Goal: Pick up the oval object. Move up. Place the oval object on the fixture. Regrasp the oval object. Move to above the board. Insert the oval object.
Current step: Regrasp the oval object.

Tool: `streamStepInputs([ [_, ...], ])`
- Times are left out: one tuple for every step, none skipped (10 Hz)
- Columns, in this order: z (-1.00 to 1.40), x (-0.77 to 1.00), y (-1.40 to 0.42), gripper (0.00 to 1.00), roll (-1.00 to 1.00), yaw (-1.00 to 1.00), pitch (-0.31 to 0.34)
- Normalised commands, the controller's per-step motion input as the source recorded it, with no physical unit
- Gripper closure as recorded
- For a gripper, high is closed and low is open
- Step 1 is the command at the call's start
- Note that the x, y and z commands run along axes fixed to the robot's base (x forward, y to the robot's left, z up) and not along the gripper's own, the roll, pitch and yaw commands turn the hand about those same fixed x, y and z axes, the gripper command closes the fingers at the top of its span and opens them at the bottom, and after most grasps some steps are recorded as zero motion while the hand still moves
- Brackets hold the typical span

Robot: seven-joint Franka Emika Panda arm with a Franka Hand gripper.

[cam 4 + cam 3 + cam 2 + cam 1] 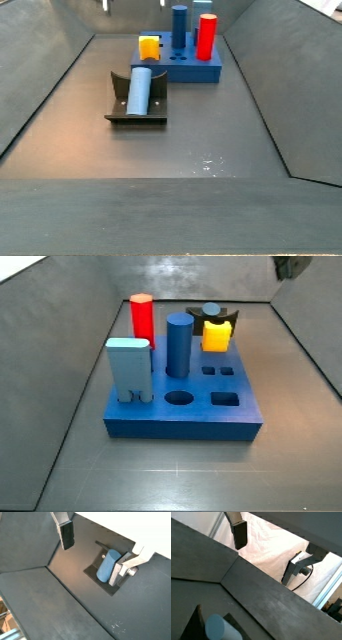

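The oval object [107, 566], a pale grey-blue peg, lies on its side in the black fixture [93, 573]. A side view shows the same: the oval object [139, 88] rests lengthwise on the fixture [136, 118], in front of the board [185, 70]. My gripper [97, 549] hovers above the fixture, open, with nothing between its widely spread fingers. The fingers are well above the peg; they do not touch it. In a wrist view the gripper [266, 551] is open over the floor, with the oval object [218, 628] at the frame's edge. The board [201, 421] is a thick blue block.
On the board stand a red peg [140, 318], a dark blue cylinder [179, 344], a light blue block peg [128, 368] and a yellow piece [217, 334]. Several holes [178, 399] are open. Sloping grey walls [54, 90] enclose the floor.
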Motion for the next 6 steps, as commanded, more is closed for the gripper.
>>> streamStepInputs([
  [-1.0,0.05,0.07,0.0,0.13,0.14,-0.005],
  [-1.0,0.06,0.06,0.0,0.1,0.12,-0.041],
  [-1.0,0.06,0.06,0.0,0.08,0.11,-0.064],
  [-1.0,0.07,0.06,0.0,0.07,0.08,-0.095],
  [-1.0,0.08,0.06,0.0,0.07,0.06,-0.101],
  [-1.0,0.09,0.05,0.0,0.06,0.03,-0.105],
])
